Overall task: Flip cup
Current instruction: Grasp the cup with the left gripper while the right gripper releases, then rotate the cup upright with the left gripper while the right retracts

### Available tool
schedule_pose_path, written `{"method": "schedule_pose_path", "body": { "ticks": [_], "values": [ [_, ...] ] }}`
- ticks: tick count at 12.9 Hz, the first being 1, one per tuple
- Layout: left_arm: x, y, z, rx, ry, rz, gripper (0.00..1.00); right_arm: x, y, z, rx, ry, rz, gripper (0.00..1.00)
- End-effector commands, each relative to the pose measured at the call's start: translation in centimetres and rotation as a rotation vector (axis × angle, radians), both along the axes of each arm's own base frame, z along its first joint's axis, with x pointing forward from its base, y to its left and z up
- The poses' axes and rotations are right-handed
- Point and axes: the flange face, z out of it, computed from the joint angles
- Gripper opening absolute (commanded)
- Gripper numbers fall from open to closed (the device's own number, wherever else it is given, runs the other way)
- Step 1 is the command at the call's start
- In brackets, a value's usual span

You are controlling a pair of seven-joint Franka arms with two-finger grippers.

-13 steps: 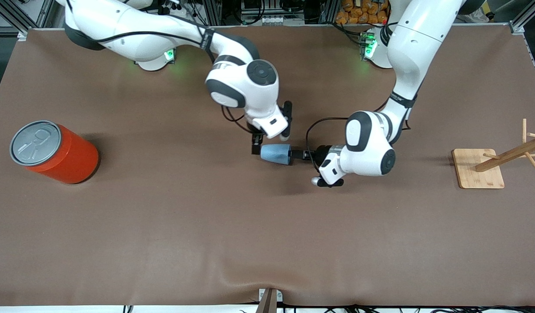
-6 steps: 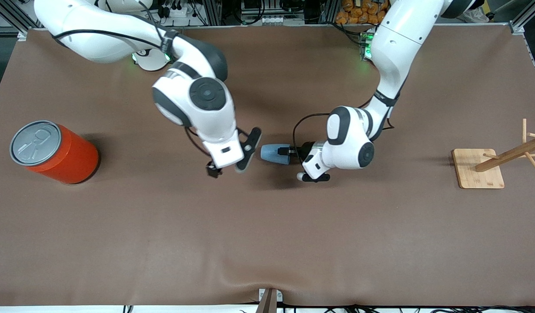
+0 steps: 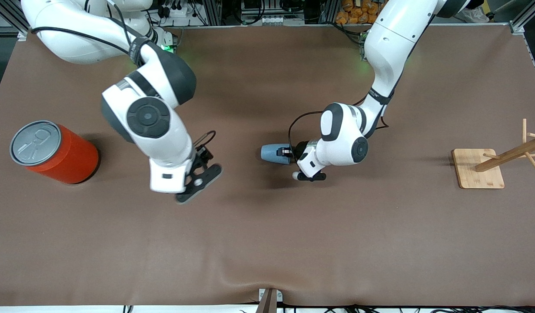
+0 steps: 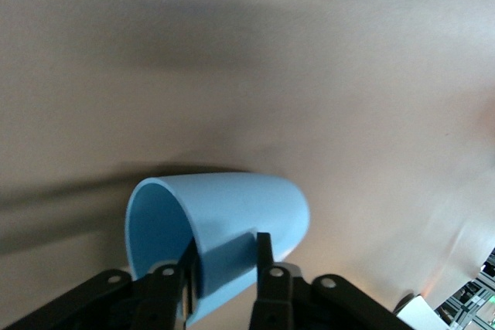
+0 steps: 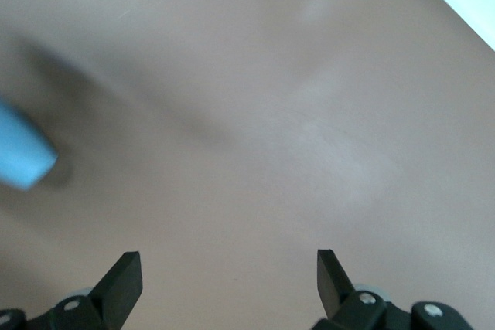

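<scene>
The cup (image 3: 276, 153) is held on its side above the middle of the brown table (image 3: 267, 243), its narrower closed end turned toward the right arm's end of the table and its open mouth toward the left gripper (image 3: 289, 152). One wall of the cup (image 4: 232, 222) at the rim is pinched between the left gripper's (image 4: 223, 268) fingers (image 4: 264, 256), one finger being inside the mouth and the other on the outer side; the darker blue inside is shown in the left wrist view. The right gripper (image 3: 202, 156) is seen over bare table at about nine o'clock from the cup, well apart from it, with its jaws spread wide and nothing between them; in the right wrist view both fingertips (image 5: 128, 272) are seen far apart, and the cup (image 5: 23, 152) appears as a blurred blue shape. An orange-red can (image 3: 54, 152) with a grey pull-tab lid stands at nine o'clock from the cup, at the right arm's end of the table. A wooden rack (image 3: 495, 163) on a square base stands at three o'clock, at the left arm's end.
</scene>
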Motion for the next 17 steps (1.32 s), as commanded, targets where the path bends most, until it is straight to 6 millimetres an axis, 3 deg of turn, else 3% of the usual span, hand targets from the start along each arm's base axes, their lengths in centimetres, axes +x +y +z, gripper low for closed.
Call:
{"method": "schedule_pose_path", "body": {
  "ticks": [1, 3, 5, 6, 8, 9, 11, 13, 15, 17],
  "values": [
    [0.0, 0.2, -0.4, 0.017, -0.013, 0.000, 0.00, 1.9, -3.3, 1.8, -0.005, -0.041, -0.189, 1.00],
    [0.2, 0.3, 0.2, 0.043, -0.036, -0.026, 0.00, 4.8, -7.8, 1.2, -0.045, -0.101, -0.268, 1.00],
    [1.0, 0.9, 1.7, 0.071, -0.062, -0.027, 0.00, 6.0, -9.4, 0.8, -0.007, -0.118, -0.297, 1.00],
    [1.6, 1.3, 2.7, 0.104, -0.085, -0.031, 0.00, 7.1, -11.6, -0.3, -0.001, -0.109, -0.326, 1.00],
    [3.0, 1.9, 4.4, 0.167, -0.110, -0.023, 0.00, 9.2, -18.2, -2.3, 0.019, -0.090, -0.436, 1.00],
    [3.8, 2.3, 5.6, 0.196, -0.124, -0.013, 0.00, 9.4, -20.2, -1.9, 0.046, -0.073, -0.438, 1.00],
    [5.9, 4.3, 7.7, 0.251, -0.147, 0.048, 0.00, 9.9, -24.3, -2.9, 0.043, -0.046, -0.425, 1.00],
    [8.3, 7.0, 9.7, 0.333, -0.196, 0.118, 0.00, 10.0, -26.7, -3.0, 0.029, -0.032, -0.356, 1.00],
    [10.0, 9.8, 12.0, 0.430, -0.254, 0.175, 0.00, 9.9, -30.3, -2.9, 0.078, -0.005, -0.424, 1.00],
    [10.7, 11.2, 13.8, 0.499, -0.295, 0.223, 0.00, 9.0, -33.5, -2.4, 0.160, 0.045, -0.519, 1.00]
  ]
}}
